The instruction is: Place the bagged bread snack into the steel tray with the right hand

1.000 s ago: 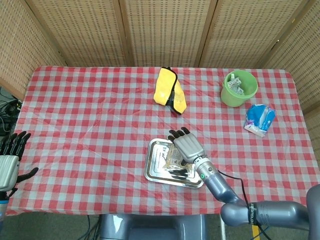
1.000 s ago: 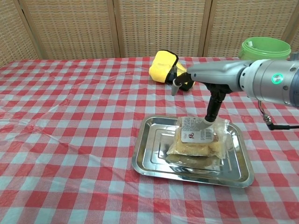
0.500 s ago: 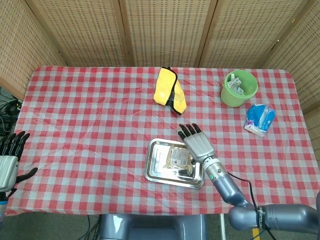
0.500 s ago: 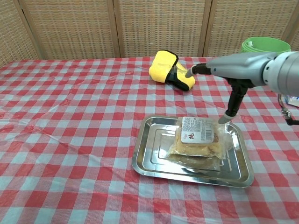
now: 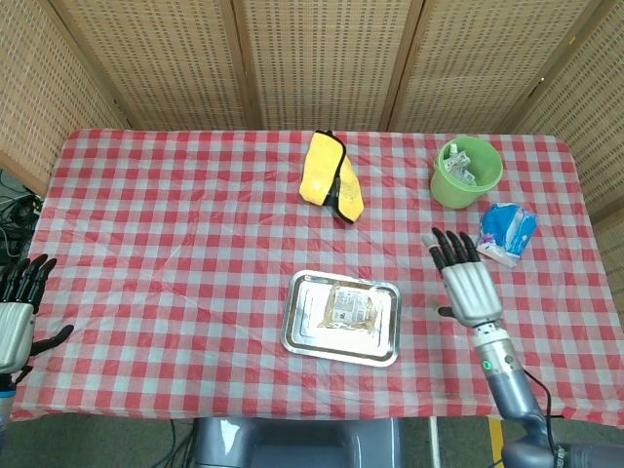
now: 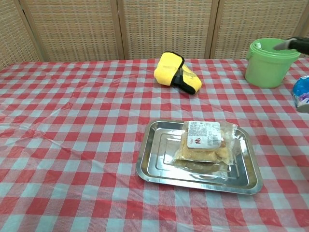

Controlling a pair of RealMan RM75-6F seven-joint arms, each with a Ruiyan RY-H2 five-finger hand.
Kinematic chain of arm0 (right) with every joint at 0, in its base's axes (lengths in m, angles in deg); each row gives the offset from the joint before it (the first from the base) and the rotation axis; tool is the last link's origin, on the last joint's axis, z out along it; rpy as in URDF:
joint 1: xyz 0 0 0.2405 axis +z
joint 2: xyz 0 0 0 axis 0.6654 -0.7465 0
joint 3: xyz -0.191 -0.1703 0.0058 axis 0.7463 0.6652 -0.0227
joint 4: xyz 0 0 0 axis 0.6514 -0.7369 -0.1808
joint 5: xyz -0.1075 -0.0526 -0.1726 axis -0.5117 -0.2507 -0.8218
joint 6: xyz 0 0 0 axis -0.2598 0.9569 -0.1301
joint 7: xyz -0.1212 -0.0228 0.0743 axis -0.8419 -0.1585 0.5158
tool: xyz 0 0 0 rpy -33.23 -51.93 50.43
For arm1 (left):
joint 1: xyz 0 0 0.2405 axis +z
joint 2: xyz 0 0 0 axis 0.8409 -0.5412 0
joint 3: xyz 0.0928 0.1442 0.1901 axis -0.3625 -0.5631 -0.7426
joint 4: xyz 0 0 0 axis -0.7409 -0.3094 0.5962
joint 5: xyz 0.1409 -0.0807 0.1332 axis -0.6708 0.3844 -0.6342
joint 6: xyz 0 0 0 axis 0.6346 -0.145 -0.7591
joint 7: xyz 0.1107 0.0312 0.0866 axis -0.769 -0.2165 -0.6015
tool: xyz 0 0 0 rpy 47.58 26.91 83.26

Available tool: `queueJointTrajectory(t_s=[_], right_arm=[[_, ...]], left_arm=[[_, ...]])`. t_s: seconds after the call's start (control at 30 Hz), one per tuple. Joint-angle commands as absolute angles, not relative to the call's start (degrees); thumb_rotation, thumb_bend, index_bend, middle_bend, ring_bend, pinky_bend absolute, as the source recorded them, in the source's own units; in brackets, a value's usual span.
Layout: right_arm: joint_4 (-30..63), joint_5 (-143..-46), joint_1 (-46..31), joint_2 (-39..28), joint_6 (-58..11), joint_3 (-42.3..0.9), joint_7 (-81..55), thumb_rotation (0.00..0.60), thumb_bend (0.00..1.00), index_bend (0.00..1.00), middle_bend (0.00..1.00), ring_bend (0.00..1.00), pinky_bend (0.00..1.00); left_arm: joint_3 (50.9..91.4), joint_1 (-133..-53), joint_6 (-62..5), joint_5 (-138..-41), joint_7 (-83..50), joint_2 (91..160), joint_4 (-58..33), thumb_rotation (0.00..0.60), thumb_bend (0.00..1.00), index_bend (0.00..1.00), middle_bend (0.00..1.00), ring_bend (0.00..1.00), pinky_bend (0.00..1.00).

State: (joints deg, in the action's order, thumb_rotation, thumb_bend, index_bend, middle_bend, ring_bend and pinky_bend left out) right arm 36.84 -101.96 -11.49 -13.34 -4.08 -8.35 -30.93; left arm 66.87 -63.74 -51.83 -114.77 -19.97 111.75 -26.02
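Note:
The bagged bread snack lies flat inside the steel tray, white label up, on the tray's right half. My right hand hovers open to the right of the tray, fingers spread and holding nothing; in the chest view only a fingertip shows at the right edge. My left hand hangs open at the table's left edge, far from the tray.
A yellow pouch lies behind the tray. A green bucket stands at the back right, with a blue-white packet beside it. Red checked cloth covers the table.
My right hand lifted off the bread snack and drew away to the right, off the tray. The snack stays lying in the tray. The left hand has barely moved.

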Motion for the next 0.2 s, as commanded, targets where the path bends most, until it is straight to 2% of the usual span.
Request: queueJointTrajectory(t_s=[0.03,0.2], right_arm=[[30.6,-107.2,-18.0,-14.0,1.4,-5.2,-23.9,0.6,0.07,0.0,0.0,0.0,0.0],[27.7,-109.3,-22.0,-14.2,3.6,-4.4,-20.0,0.6,0.07,0.0,0.0,0.0,0.0]], left_arm=[[66.9,-63.7,-51.9,-114.8,-19.8,111.9,-25.8,0.6,0.14,0.0,0.0,0.0,0.0],[66.9,-63.7,-52.2,-115.1,-19.8,112.2,-25.4,0.6,0.14,0.0,0.0,0.0,0.0]])
